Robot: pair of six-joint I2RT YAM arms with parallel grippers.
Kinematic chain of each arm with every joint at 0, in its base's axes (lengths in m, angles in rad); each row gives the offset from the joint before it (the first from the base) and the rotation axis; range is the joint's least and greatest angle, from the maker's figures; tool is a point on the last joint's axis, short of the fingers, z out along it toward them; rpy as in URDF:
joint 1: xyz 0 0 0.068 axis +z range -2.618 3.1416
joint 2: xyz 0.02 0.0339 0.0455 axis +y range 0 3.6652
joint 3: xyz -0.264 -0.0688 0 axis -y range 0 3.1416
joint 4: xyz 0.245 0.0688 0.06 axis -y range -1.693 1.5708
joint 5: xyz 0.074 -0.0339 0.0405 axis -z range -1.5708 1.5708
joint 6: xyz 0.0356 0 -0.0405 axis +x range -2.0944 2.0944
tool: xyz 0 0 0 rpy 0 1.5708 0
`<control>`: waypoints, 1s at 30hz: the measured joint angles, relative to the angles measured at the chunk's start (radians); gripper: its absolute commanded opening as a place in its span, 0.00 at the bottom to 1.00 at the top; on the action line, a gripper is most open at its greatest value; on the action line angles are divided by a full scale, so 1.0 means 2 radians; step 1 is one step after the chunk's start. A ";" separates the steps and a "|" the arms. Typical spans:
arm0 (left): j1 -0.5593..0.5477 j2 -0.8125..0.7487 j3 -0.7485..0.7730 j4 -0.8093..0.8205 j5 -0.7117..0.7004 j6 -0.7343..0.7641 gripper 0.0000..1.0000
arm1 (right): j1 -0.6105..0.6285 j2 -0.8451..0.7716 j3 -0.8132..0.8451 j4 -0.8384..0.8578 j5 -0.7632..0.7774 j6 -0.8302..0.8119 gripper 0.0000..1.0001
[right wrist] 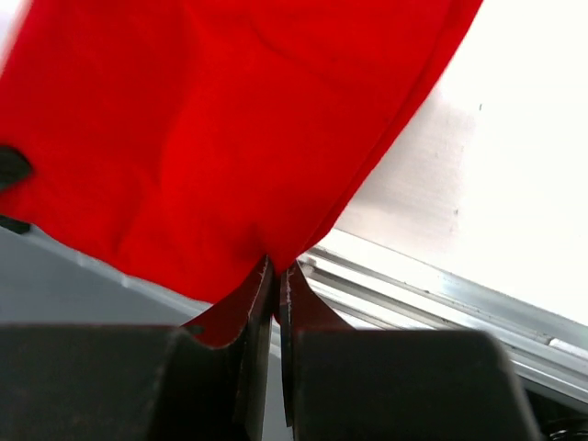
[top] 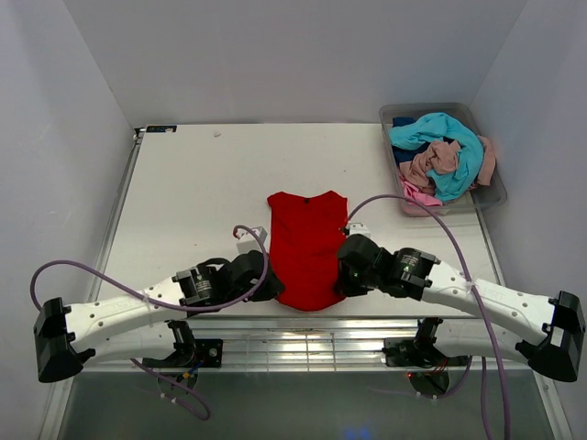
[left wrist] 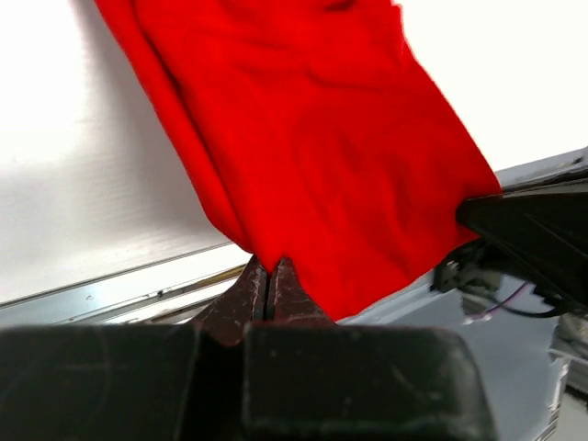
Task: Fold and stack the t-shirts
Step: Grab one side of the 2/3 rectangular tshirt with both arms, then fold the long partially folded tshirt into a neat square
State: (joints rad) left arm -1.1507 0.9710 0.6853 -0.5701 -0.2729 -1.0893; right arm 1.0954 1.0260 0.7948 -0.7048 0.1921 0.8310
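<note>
At table (top: 183, 183) near edge, red tee (top: 307, 247) has its hem raised; left gripper (left wrist: 269, 273) and right gripper (right wrist: 276, 272) each clamp a hem corner.

A red tee (top: 307, 247) has its near end raised above the white table (top: 193, 183), collar toward the far side, with the left gripper (top: 273, 286) and right gripper (top: 344, 275) at its near corners. At far right, a bin (top: 431, 108) holds a turquoise tee (top: 440, 133) heaped over pink tees (top: 436, 163).

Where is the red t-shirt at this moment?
In the top view, the red t-shirt is centred over the table, its near corners pinched by the left gripper and the right gripper.
</note>
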 measured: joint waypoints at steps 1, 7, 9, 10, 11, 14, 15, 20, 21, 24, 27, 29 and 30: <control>0.000 -0.001 0.012 -0.007 -0.008 -0.002 0.00 | 0.000 0.005 0.019 -0.007 0.009 -0.001 0.08; -0.001 -0.001 0.058 -0.037 -0.059 -0.008 0.00 | 0.000 0.044 0.098 -0.029 0.061 -0.015 0.08; -0.001 0.007 0.065 -0.041 -0.080 -0.010 0.00 | 0.000 0.062 0.110 -0.031 0.080 -0.021 0.08; -0.001 0.010 0.066 -0.041 -0.083 -0.011 0.00 | 0.000 0.071 0.115 -0.031 0.089 -0.025 0.08; -0.002 0.016 0.067 -0.041 -0.092 -0.013 0.00 | 0.000 0.081 0.119 -0.034 0.098 -0.028 0.08; 0.001 0.039 0.070 -0.040 -0.116 -0.012 0.00 | -0.002 0.105 0.134 -0.040 0.121 -0.033 0.08; 0.004 0.046 0.071 -0.038 -0.123 -0.010 0.00 | -0.004 0.112 0.139 -0.040 0.129 -0.036 0.08; 0.052 0.065 0.071 0.006 -0.131 0.032 0.00 | -0.026 0.131 0.162 -0.039 0.156 -0.061 0.08; 0.066 0.070 0.071 0.019 -0.130 0.042 0.00 | -0.032 0.135 0.168 -0.038 0.159 -0.068 0.08; 0.100 0.093 0.072 0.056 -0.124 0.072 0.00 | -0.050 0.151 0.182 -0.027 0.165 -0.087 0.08; 0.121 0.118 0.076 0.085 -0.115 0.098 0.00 | -0.064 0.167 0.191 -0.017 0.167 -0.105 0.08; 0.132 0.131 0.081 0.100 -0.107 0.113 0.00 | -0.072 0.178 0.197 -0.013 0.167 -0.117 0.08; 0.137 0.137 0.084 0.108 -0.104 0.120 0.00 | -0.075 0.184 0.201 -0.011 0.168 -0.122 0.08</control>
State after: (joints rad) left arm -0.8776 1.2457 0.8524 -0.3550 -0.4812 -0.8486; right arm 0.9459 1.3945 1.1965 -0.7265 0.5285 0.5869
